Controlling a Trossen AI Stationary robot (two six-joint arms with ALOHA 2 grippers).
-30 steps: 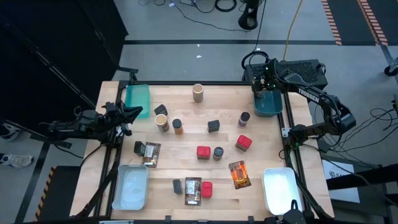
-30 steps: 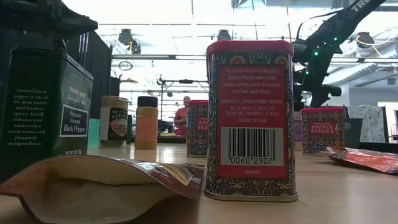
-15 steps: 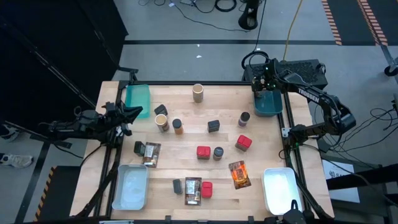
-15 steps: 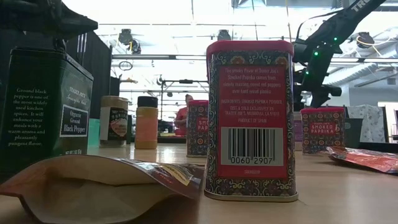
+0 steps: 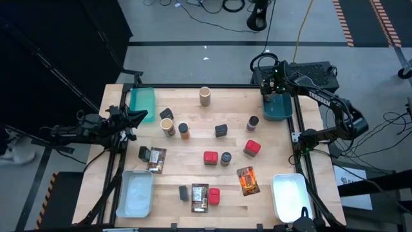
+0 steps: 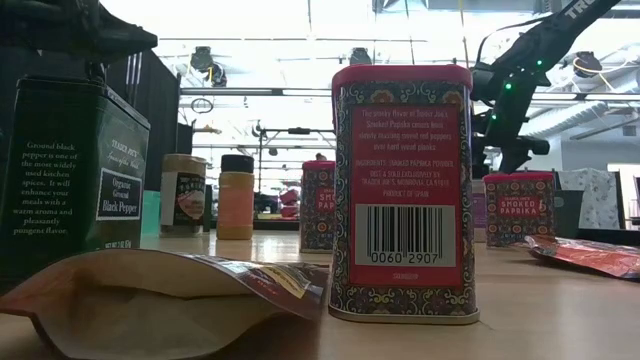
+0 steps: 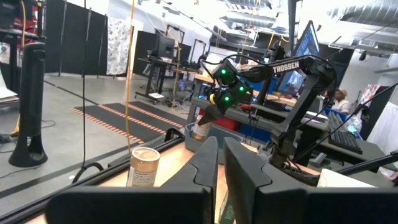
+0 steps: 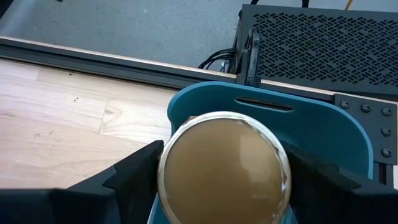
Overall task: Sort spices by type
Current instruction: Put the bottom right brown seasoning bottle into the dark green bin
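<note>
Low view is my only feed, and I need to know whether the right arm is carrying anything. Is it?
Observer: Yes. The right gripper is shut on a tan round cylinder, with one of its fingers on each side.
Operator: Over what?
Observer: Over the teal bin at the table's far right corner. I cannot tell whether the cylinder touches the bin's floor.
Operator: And the left arm?
Observer: The left gripper waits at the table's left edge, beside a second teal bin.
</note>
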